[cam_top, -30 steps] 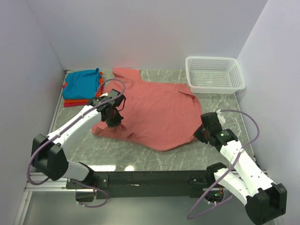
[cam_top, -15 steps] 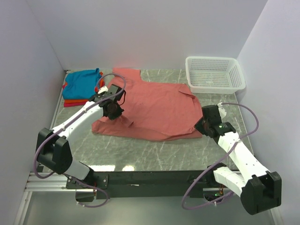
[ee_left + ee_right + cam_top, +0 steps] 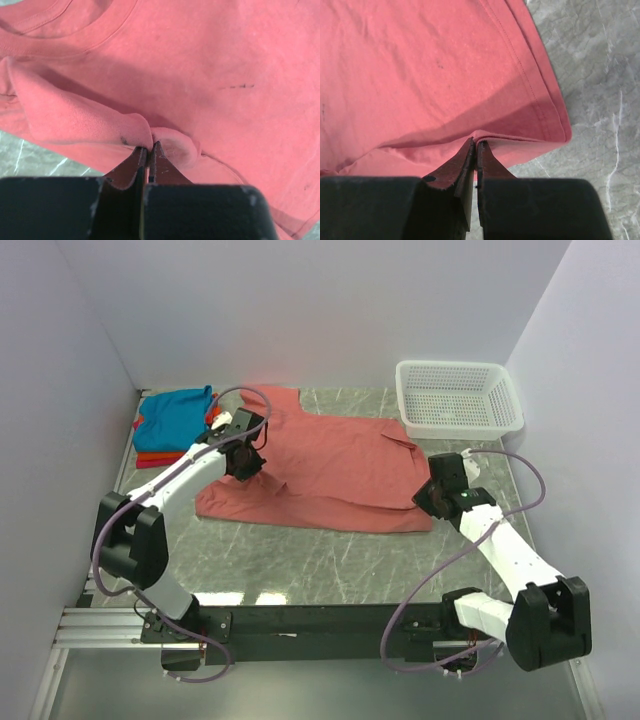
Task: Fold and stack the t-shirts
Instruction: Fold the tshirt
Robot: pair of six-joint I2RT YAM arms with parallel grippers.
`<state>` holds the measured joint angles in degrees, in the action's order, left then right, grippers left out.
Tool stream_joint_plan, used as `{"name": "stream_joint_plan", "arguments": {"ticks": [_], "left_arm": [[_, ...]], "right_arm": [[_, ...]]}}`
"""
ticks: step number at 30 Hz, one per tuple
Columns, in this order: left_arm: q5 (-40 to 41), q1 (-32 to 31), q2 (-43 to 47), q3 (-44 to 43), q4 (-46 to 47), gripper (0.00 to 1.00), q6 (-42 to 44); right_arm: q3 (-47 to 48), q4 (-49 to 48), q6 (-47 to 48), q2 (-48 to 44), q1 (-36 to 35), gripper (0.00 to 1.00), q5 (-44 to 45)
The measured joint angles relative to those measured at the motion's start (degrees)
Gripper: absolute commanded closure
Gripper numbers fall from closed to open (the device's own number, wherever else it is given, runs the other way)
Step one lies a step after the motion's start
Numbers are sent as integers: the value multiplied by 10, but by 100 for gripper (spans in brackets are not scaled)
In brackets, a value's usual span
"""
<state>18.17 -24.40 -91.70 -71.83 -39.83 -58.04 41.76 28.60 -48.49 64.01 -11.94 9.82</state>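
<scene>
Both hands have been carried away from the arm bases since a second ago, and the near hem of the salmon-pink t-shirt (image 3: 340, 465) has been dragged with them. A straight fold line is now left on the desk (image 3: 330, 560) behind them.

Left hand (image 3: 149, 146): fingers pressed together, a bunched ridge of the pink cloth pinched at the tips. Right hand (image 3: 476, 142): likewise closed, the doubled hem edge pinched, bare desk just to its right. The hem is held at both ends, presumably so the flap is kept taut and square while it is laid over.

The rest of the shirt is spread flat ahead of and between the two hands. A folded teal t-shirt (image 3: 175, 415) is stacked on orange and red t-shirts (image 3: 160, 455) just left of and beyond the left hand, likely the stack target. A mesh basket (image 3: 458, 398) is seen well beyond the right hand, clear of the cloth.

Judged: first fold partway done, flap not yet released.
</scene>
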Motion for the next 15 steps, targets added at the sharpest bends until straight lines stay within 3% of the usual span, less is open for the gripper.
{"name": "stream_joint_plan", "arguments": {"ticks": [15], "left_arm": [[-1,15,-77,-72,21,99,29]], "right_arm": [[28,-28,4,66,14,96,2]]}}
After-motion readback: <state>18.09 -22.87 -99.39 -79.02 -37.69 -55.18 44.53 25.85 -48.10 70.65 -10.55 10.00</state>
